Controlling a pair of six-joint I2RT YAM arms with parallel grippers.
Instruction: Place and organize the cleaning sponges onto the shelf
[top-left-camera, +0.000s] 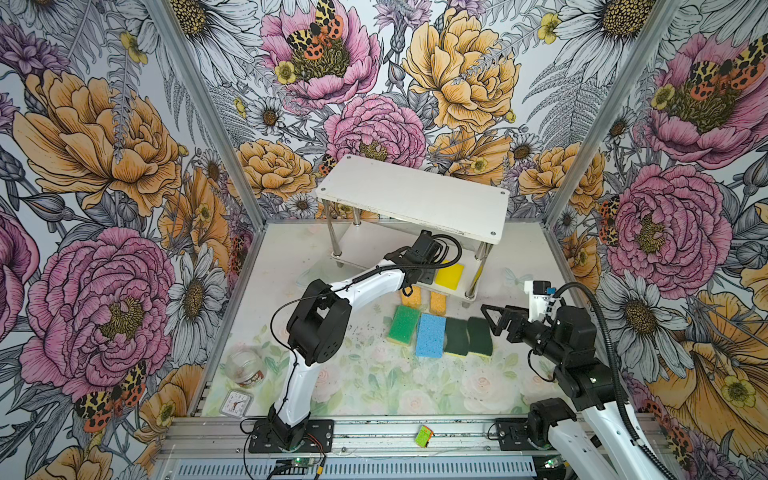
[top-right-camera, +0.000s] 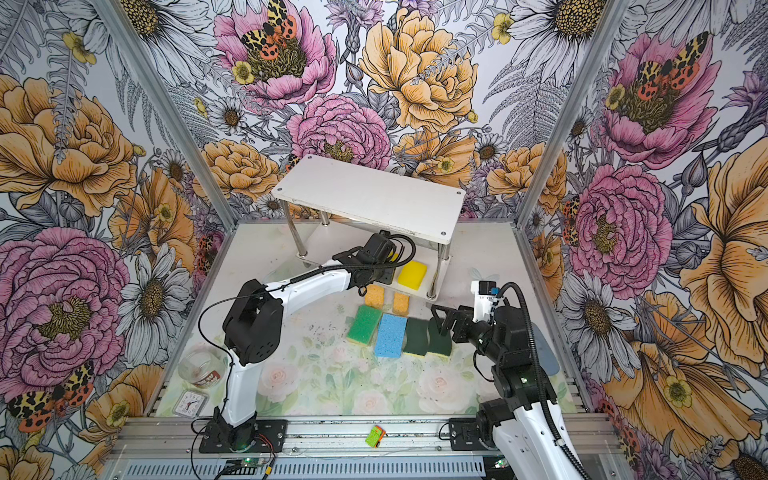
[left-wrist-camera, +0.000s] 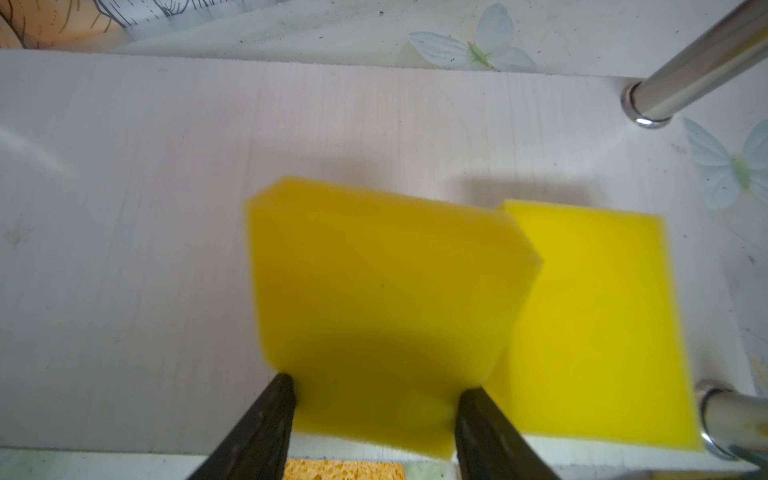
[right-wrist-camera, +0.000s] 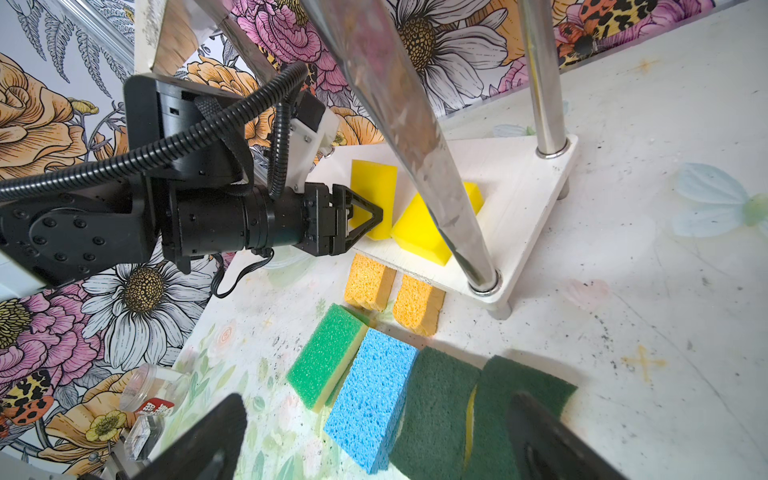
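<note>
The white shelf (top-left-camera: 415, 195) (top-right-camera: 370, 195) stands at the back. One plain yellow sponge (left-wrist-camera: 602, 311) (top-left-camera: 449, 275) lies flat on its lower board (left-wrist-camera: 124, 249). Beside it a second yellow sponge (left-wrist-camera: 374, 291) (right-wrist-camera: 372, 187) stands on edge, with my left gripper (left-wrist-camera: 374, 386) (right-wrist-camera: 365, 216) shut on its sides. On the table in front lie two orange sponges (top-left-camera: 411, 298), a green-topped one (top-left-camera: 404, 325), a light blue one (top-left-camera: 431, 335) and two dark green wavy ones (top-left-camera: 456, 336) (top-left-camera: 480, 336). My right gripper (top-left-camera: 494, 320) (right-wrist-camera: 378, 399) hovers open just above the dark green pair.
Shiny metal posts (right-wrist-camera: 415, 137) flank the lower board's right end. A glass jar (top-left-camera: 245, 368) and a small clock (top-left-camera: 233, 404) sit at the front left. A small green and orange toy (top-left-camera: 424, 437) lies on the front rail.
</note>
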